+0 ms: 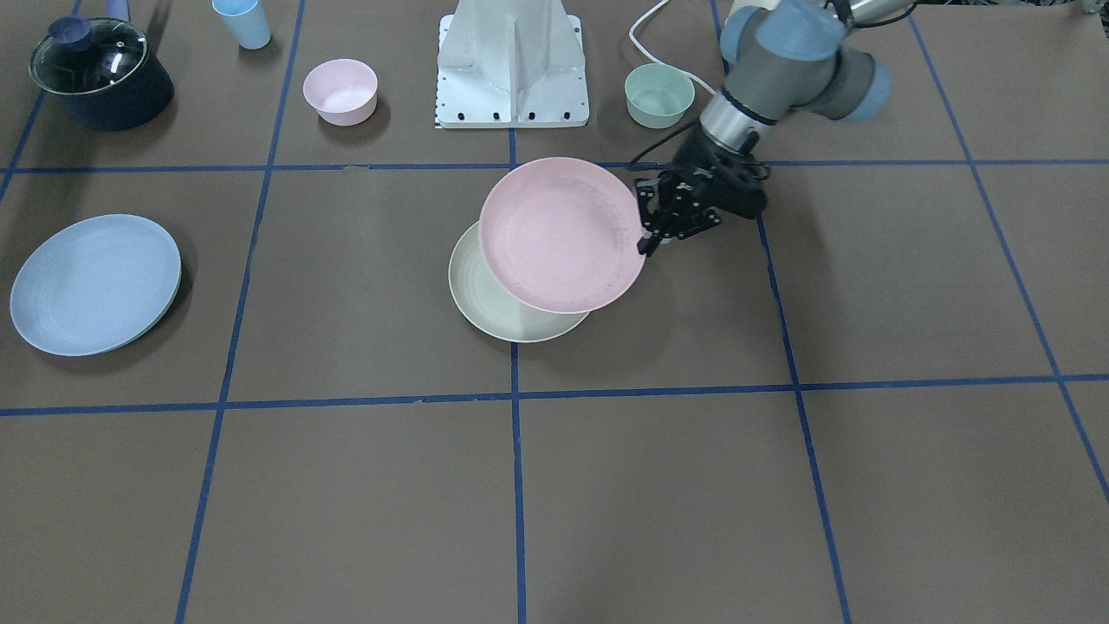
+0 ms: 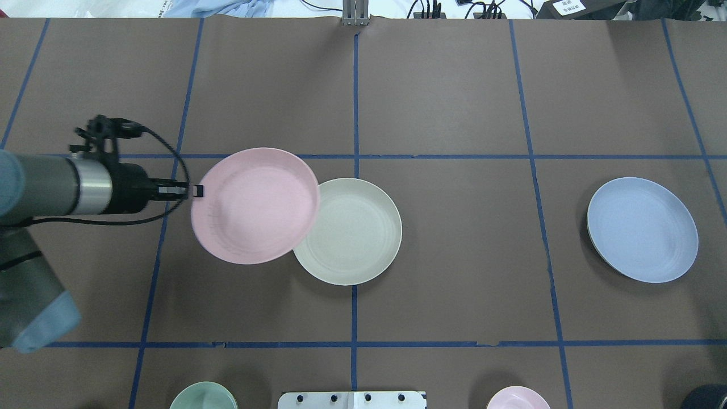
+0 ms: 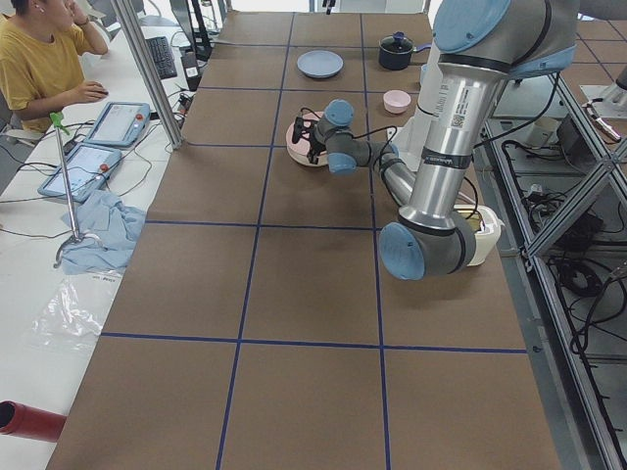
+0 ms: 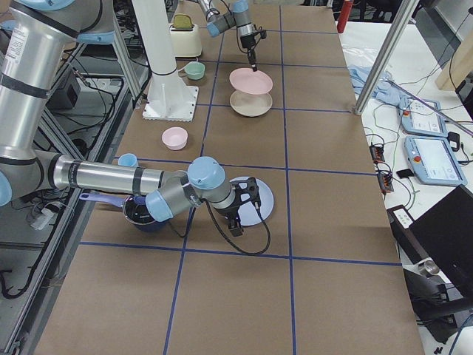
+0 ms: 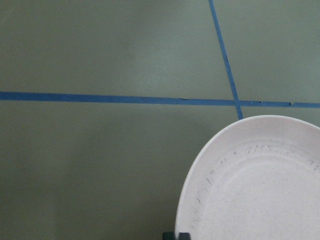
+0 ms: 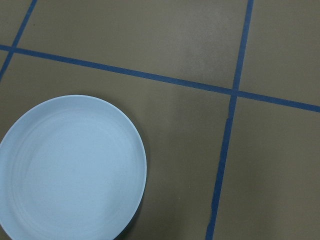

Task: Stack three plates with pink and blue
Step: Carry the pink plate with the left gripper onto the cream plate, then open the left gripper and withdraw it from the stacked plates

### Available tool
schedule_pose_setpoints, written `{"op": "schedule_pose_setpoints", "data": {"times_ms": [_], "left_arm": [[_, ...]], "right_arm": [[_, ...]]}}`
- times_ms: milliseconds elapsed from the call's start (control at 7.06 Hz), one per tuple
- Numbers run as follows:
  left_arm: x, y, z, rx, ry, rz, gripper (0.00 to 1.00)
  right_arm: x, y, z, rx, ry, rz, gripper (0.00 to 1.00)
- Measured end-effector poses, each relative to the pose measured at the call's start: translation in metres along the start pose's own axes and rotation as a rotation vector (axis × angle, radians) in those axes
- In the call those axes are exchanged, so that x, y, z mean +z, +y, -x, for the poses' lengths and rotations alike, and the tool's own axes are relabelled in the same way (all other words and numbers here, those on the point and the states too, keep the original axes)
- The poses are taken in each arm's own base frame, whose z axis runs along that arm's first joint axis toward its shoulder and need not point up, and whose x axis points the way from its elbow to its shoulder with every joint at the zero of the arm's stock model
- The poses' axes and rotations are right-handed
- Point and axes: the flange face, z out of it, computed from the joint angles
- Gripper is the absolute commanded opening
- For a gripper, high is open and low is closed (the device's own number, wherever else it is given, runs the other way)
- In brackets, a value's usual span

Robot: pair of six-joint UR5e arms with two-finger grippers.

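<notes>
My left gripper (image 1: 646,237) is shut on the rim of the pale pink plate (image 1: 561,234) and holds it tilted above the table, partly over the cream-white plate (image 1: 511,314), which lies flat near the table's middle. In the overhead view the left gripper (image 2: 196,191) grips the pink plate (image 2: 254,205) at its left edge, and the cream plate (image 2: 355,233) lies to its right. The light blue plate (image 2: 642,229) lies apart on the robot's right. My right gripper (image 4: 240,218) shows only in the exterior right view, beside the blue plate (image 4: 260,198); it is open.
Along the robot's edge stand a dark pot with a glass lid (image 1: 102,74), a light blue cup (image 1: 243,22), a small pink bowl (image 1: 340,90), the white robot base (image 1: 513,69) and a small green bowl (image 1: 659,95). An operator (image 3: 39,59) sits at a side desk.
</notes>
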Motion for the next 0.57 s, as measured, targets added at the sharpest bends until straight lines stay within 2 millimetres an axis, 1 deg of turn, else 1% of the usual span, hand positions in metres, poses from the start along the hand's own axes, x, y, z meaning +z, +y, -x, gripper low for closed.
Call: {"op": "schedule_pose_setpoints", "data": {"times_ms": [142, 283, 425, 567], "left_arm": [[0.018, 0.011, -0.013, -0.014, -0.024, 0.005, 0.0], [0.034, 0.015, -0.016, -0.019, -0.048, 0.002, 0.0], [0.045, 0.015, -0.016, -0.02, -0.066, -0.004, 0.67], [0.051, 0.015, -0.015, -0.017, -0.076, -0.006, 1.0]], "right_arm": [[0.0, 0.0, 0.0, -0.001, -0.001, -0.001, 1.0], [0.0, 0.0, 0.0, -0.001, -0.002, -0.001, 1.0], [0.0, 0.0, 0.0, -0.001, -0.002, -0.001, 1.0], [0.0, 0.001, 0.0, 0.0, -0.002, -0.001, 1.0]]}}
